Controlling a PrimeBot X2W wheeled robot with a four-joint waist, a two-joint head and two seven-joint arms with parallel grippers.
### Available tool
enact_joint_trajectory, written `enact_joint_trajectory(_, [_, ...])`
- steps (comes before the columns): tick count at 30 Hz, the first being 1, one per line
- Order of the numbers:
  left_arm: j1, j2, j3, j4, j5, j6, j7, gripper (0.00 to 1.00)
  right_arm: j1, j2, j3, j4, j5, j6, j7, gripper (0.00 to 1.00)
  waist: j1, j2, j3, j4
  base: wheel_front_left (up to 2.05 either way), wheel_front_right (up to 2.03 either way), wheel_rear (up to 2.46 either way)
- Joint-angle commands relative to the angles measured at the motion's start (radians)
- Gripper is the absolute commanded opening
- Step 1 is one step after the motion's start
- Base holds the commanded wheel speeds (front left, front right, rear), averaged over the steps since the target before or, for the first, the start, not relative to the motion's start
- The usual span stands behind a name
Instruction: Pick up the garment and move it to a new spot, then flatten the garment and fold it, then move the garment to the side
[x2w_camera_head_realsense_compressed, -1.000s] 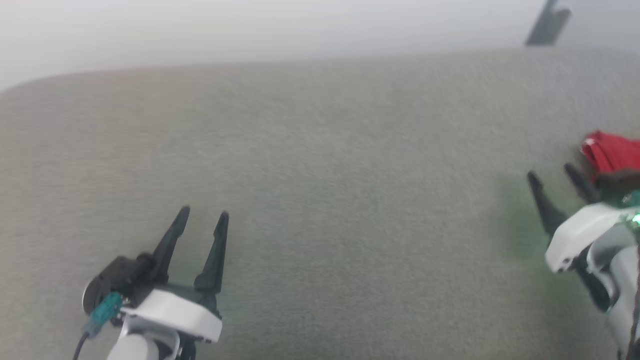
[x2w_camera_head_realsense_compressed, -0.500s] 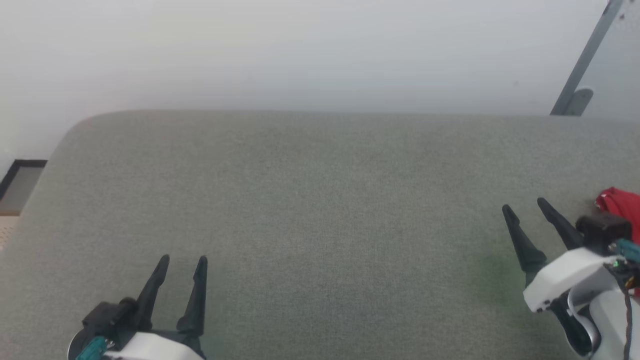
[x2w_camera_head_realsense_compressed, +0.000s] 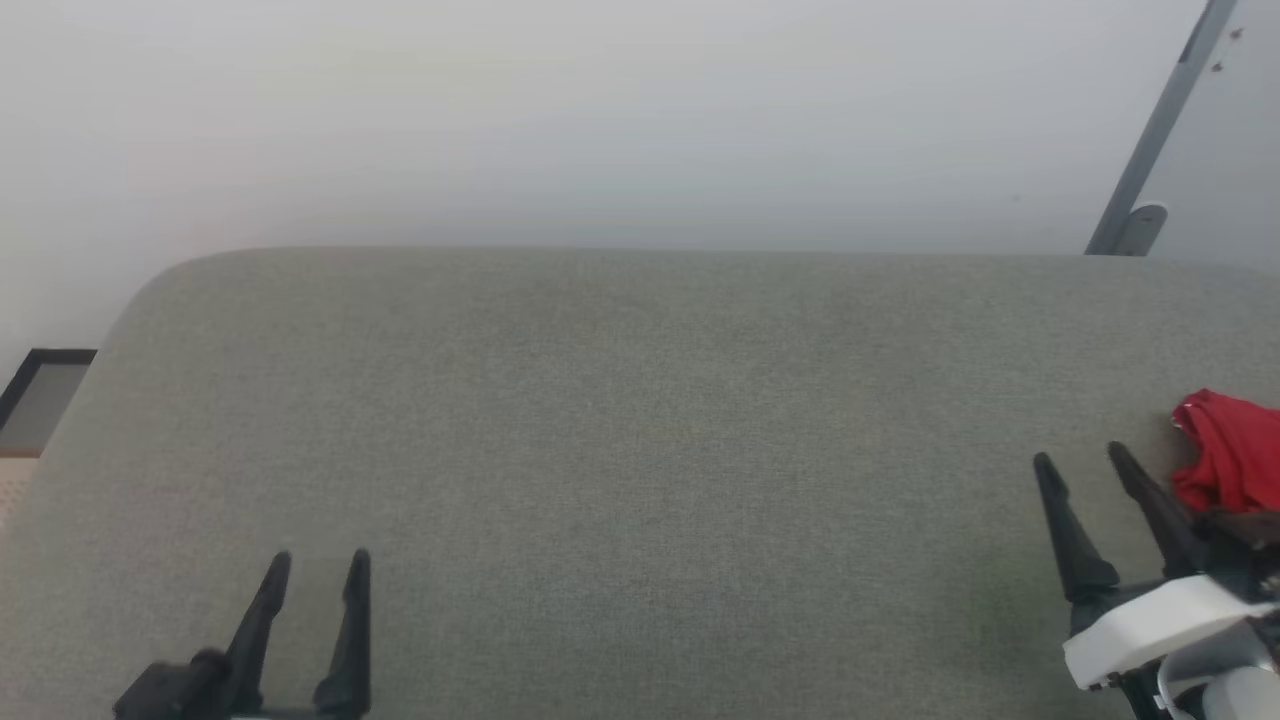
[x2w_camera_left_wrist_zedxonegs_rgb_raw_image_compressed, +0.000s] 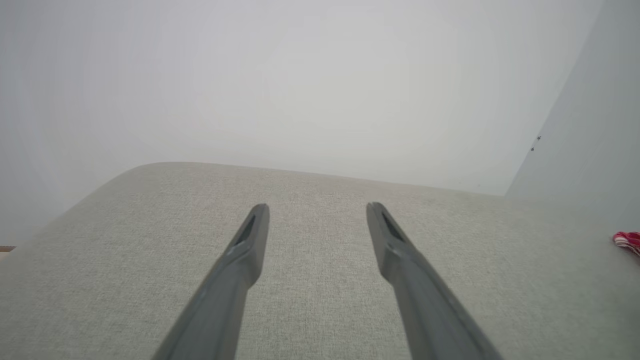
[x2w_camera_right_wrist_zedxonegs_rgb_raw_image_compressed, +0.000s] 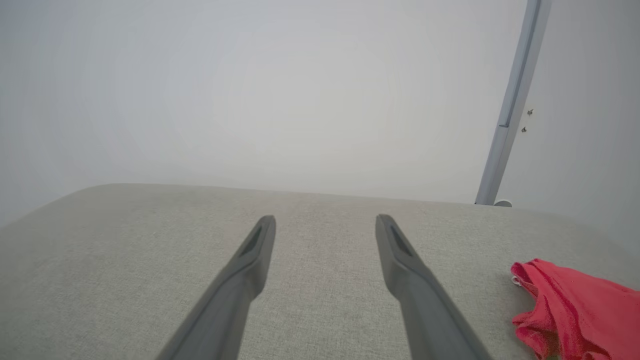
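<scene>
The garment (x2w_camera_head_realsense_compressed: 1230, 455) is a bunched bright red cloth at the far right edge of the grey surface, cut off by the frame. In the right wrist view the garment (x2w_camera_right_wrist_zedxonegs_rgb_raw_image_compressed: 575, 312) lies to the right of my fingers, apart from them. A striped red-white bit of the garment (x2w_camera_left_wrist_zedxonegs_rgb_raw_image_compressed: 627, 241) peeks in at the left wrist view's right edge. My right gripper (x2w_camera_head_realsense_compressed: 1080, 458) is open just left of the cloth, holding nothing. My left gripper (x2w_camera_head_realsense_compressed: 318, 560) is open at the lower left, far from the cloth.
The grey fabric-covered surface (x2w_camera_head_realsense_compressed: 620, 450) spans the head view, with a rounded far-left corner. A pale wall rises behind it. A grey slanted bar (x2w_camera_head_realsense_compressed: 1150, 140) stands at the back right. A dark-framed patch of floor (x2w_camera_head_realsense_compressed: 40, 395) shows at the left.
The head camera has tilted up, so the wall now shows and both grippers sit lower in the picture. Both grippers stay open. The garment has not moved.
</scene>
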Motion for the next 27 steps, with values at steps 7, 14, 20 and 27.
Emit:
enact_joint_trajectory(7, [0.098,-0.01,0.04,-0.081,0.007,-0.002,-0.005,1.0,0.098,0.041,-0.087,-0.113,-0.029,-0.001,0.013,1.0,0.0,-0.0001,-0.013,-0.008,0.0,0.0,0.0])
enact_joint_trajectory(14, [0.122,-0.014,0.041,-0.113,0.015,-0.002,-0.005,1.0,0.177,0.089,-0.159,-0.196,-0.039,-0.001,0.04,1.0,0.0,-0.0001,-0.017,-0.006,0.0,0.0,0.0])
enact_joint_trajectory(20, [0.132,-0.016,0.045,-0.115,0.002,-0.002,-0.005,1.0,0.2,0.11,-0.178,-0.235,-0.045,-0.001,0.064,1.0,0.0,-0.0001,-0.019,-0.013,0.0,0.0,0.0])
enact_joint_trajectory(27, [0.131,-0.021,0.053,-0.101,0.003,-0.002,-0.005,1.0,0.206,0.115,-0.177,-0.256,-0.039,-0.001,0.081,1.0,0.0,-0.0001,-0.018,-0.014,0.0,0.0,0.0])
